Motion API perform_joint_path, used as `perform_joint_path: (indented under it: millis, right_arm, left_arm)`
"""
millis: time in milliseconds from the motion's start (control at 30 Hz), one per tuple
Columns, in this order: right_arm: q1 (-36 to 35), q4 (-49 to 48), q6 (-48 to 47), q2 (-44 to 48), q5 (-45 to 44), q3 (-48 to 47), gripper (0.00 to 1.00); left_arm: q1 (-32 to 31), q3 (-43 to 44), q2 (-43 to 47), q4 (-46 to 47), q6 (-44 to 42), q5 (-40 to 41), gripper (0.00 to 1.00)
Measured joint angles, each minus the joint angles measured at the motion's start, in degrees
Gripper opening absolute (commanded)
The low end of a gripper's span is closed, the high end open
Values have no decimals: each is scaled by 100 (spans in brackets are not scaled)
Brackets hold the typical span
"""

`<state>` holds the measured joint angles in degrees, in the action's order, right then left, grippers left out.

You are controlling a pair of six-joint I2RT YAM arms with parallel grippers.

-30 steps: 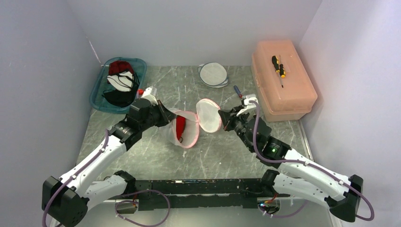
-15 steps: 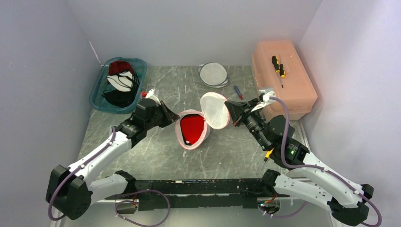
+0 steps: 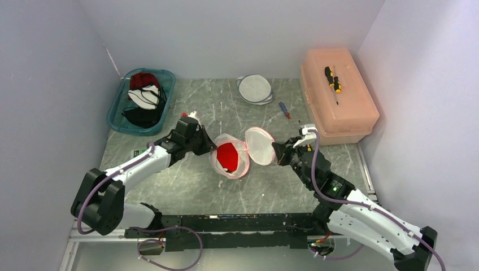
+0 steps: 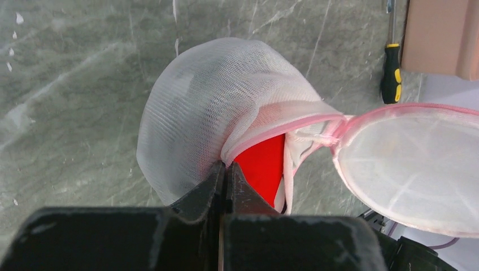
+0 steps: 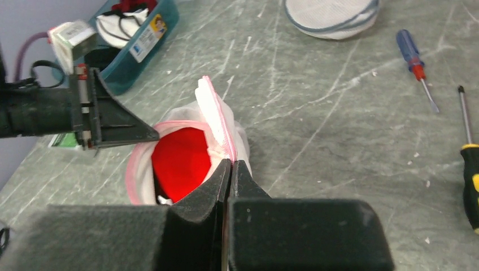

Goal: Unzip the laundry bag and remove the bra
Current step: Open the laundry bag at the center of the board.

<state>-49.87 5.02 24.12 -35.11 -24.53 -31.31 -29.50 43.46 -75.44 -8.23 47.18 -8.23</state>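
1. The laundry bag (image 3: 229,161) is lying near the middle of the table (image 3: 186,183). It is unzipped, with its round flap (image 3: 261,145) standing open on the 3 o'clock side.
2. The red bra (image 3: 227,153) is sitting inside the bag's mesh pouch and showing through the open mouth.
3. The left gripper (image 4: 226,169) is reaching in at the bag's 9 o'clock, its jaws clenched on the pouch's pink rim.
4. The right gripper (image 5: 229,166) is working at the flap's 3 o'clock edge, its jaws pinched tight on the flap's pink trim.
5. A teal bin (image 3: 121,121) is sitting at the table's 10 o'clock, holding dark, white and red garments.
6. A pink toolbox (image 3: 339,110) is resting at 2 o'clock, carrying yellow-and-black screwdrivers (image 3: 333,79) on its lid.
7. A second mesh bag (image 3: 254,88) is lying at 12 o'clock, and a blue-handled screwdriver (image 3: 284,109) is lying between it and the toolbox.
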Motion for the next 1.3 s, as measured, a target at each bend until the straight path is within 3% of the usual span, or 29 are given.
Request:
perform_joint_path:
  millis: [167, 367, 567, 600, 667, 733, 800, 900, 1000, 1100, 1167, 1300]
  right_arm:
    - [765, -275, 315, -109, 352, 280, 0]
    - [1893, -796, 769, -931, 1196, 302, 0]
    - [2396, -916, 1141, -1578, 1423, 319, 0]
    - [2435, -935, 1176, -1596, 1419, 345, 4]
    - [2520, -944, 1239, -1626, 1423, 398, 32]
    - [2627, -940, 1296, -1700, 1421, 407, 51]
    - [2697, -920, 1309, -1753, 1423, 407, 61]
    - [2719, -815, 1266, -1679, 1443, 404, 66]
    - [2688, -625, 1196, -1475, 1552, 330, 67]
    - [2529, -527, 1056, -1362, 1812, 79, 67]
    - [2234, -544, 929, -1423, 1978, -144, 67]
    - [1421, -695, 664, -1832, 2232, -487, 66]
  left_arm:
    - [11, 350, -35, -153, -199, 120, 3]
    - [33, 415, 192, -332, -328, 433, 3]
    - [87, 415, 177, -525, -411, 658, 3]
    - [94, 415, 162, -544, -411, 686, 3]
    - [98, 413, 127, -588, -409, 750, 3]
    - [103, 411, 96, -599, -409, 778, 3]
    - [103, 411, 66, -601, -409, 796, 3]
    - [107, 411, 17, -616, -411, 807, 3]
    - [107, 413, -17, -636, -428, 789, 15]
    - [109, 444, -20, -732, -431, 752, 49]
    - [118, 487, -13, -804, -424, 713, 64]
    - [118, 533, 210, -1117, -280, 651, 73]
